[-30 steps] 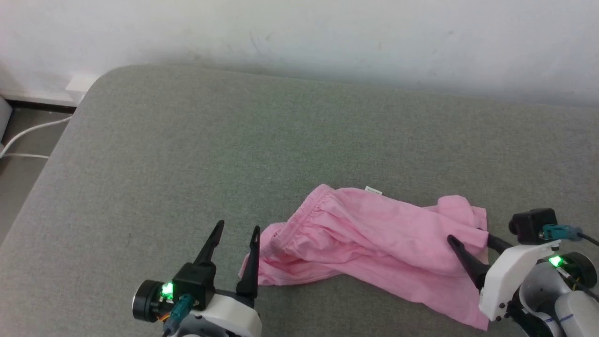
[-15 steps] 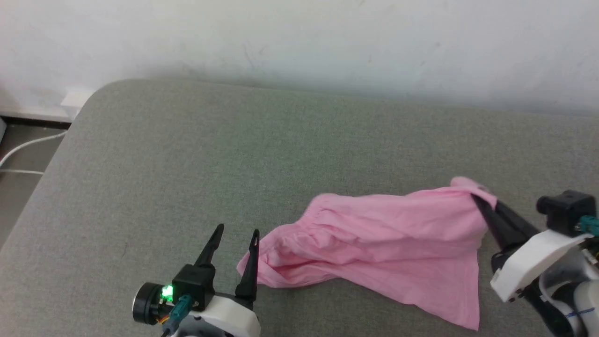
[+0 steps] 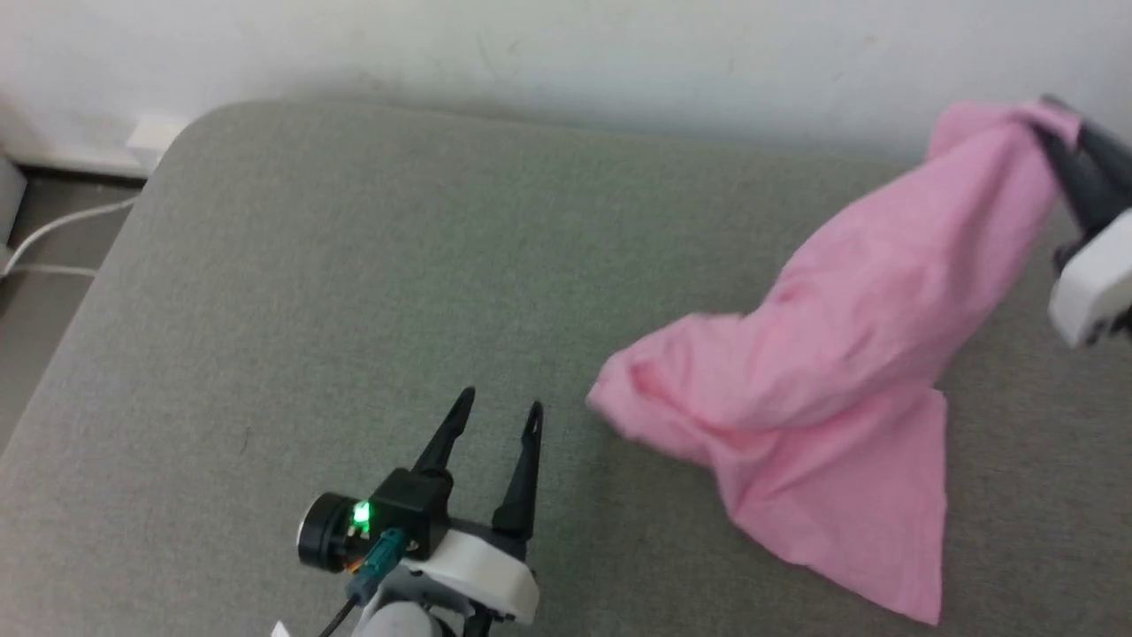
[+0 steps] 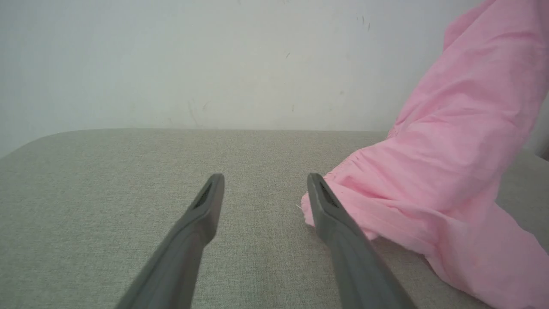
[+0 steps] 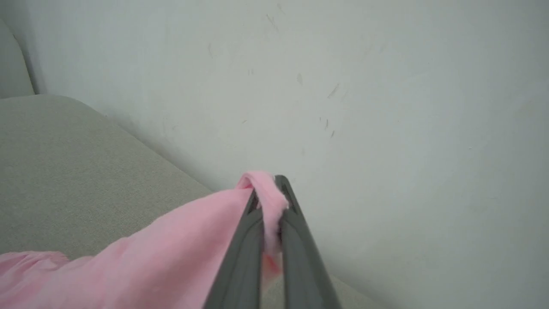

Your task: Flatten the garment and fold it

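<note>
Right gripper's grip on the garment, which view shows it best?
Right wrist view: the right gripper pinches the garment close up. Head view shows it blurred at the edge; left wrist view, the draped cloth.

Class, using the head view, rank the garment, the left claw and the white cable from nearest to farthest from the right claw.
1. The garment: pinched in the shut right claw, upper right, so touching it.
2. The left claw: lower middle, open, beside the garment's low end.
3. The cable: far left edge, beyond the left claw.
</note>
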Available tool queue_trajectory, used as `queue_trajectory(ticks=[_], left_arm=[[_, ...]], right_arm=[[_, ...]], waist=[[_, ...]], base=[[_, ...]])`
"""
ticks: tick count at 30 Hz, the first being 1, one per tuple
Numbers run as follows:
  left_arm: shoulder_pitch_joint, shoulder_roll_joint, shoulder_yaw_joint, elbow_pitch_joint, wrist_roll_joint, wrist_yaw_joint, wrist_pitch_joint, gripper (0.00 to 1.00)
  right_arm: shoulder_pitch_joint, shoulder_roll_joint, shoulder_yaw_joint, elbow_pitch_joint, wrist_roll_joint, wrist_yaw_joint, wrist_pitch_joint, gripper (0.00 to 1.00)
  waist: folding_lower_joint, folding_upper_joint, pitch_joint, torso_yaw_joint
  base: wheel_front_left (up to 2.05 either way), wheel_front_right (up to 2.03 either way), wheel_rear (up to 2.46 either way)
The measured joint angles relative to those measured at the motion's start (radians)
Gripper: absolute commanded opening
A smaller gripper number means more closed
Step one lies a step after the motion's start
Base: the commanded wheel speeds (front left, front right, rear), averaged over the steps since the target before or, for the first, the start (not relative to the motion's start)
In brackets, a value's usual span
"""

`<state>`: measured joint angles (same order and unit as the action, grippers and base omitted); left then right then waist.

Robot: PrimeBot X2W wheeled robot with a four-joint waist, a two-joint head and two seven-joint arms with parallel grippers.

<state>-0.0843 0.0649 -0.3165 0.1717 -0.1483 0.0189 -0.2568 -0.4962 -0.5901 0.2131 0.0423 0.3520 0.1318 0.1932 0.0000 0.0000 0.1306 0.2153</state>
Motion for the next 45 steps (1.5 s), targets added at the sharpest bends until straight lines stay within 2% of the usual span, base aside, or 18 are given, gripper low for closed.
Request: queue_trajectory(ticks=[7,14,16,22,30,36,39,45], left_arm=[[-0.064,-0.009,-0.052,-0.003,-0.017,0.002,0.000,1.00],[-0.093,-0.011,-0.110,-0.012,-0.063,0.041,0.000,1.00],[-0.100,-0.012,-0.117,-0.010,-0.070,0.047,0.000,1.00],[-0.109,-0.012,-0.117,0.003,-0.073,0.055,0.000,1.00],[-0.105,-0.012,-0.064,0.013,-0.059,0.051,0.000,1.00],[-0.075,-0.010,-0.002,-0.004,-0.051,0.035,0.000,1.00],[-0.055,-0.007,0.031,-0.012,-0.051,0.034,0.000,1.00],[-0.011,0.006,0.087,-0.016,-0.052,0.024,0.000,1.00]], right_arm=[[-0.307,-0.074,0.144,0.219,-0.081,0.000,-0.050,0.00],[-0.406,-0.048,0.261,0.542,-0.109,0.000,-0.083,0.00],[-0.406,-0.034,0.284,0.624,-0.113,0.000,-0.091,1.00],[-0.409,0.021,0.303,0.782,-0.072,0.000,-0.147,1.00],[-0.427,0.074,0.331,0.817,0.020,0.000,-0.275,1.00],[-0.381,0.083,0.320,0.737,0.084,0.000,-0.375,1.00],[-0.305,0.089,0.265,0.680,0.139,0.000,-0.398,1.00],[-0.097,0.113,0.123,0.512,0.143,0.000,-0.426,1.00]], waist=[[0.0002,0.0000,0.099,0.066],[0.0003,0.0000,0.177,0.140],[0.0003,0.0000,0.194,0.156],[0.0002,0.0000,0.210,0.176],[0.0000,0.0000,0.162,0.140],[-0.0002,0.0000,0.096,0.077],[-0.0002,0.0000,0.064,0.041],[-0.0003,0.0000,0.003,-0.033]], base=[[0.00,0.00,0.00],[0.00,0.00,0.00],[0.00,0.00,0.00],[0.00,0.00,0.00],[0.00,0.00,0.00],[0.00,0.00,0.00],[0.00,0.00,0.00],[0.00,0.00,0.00]])
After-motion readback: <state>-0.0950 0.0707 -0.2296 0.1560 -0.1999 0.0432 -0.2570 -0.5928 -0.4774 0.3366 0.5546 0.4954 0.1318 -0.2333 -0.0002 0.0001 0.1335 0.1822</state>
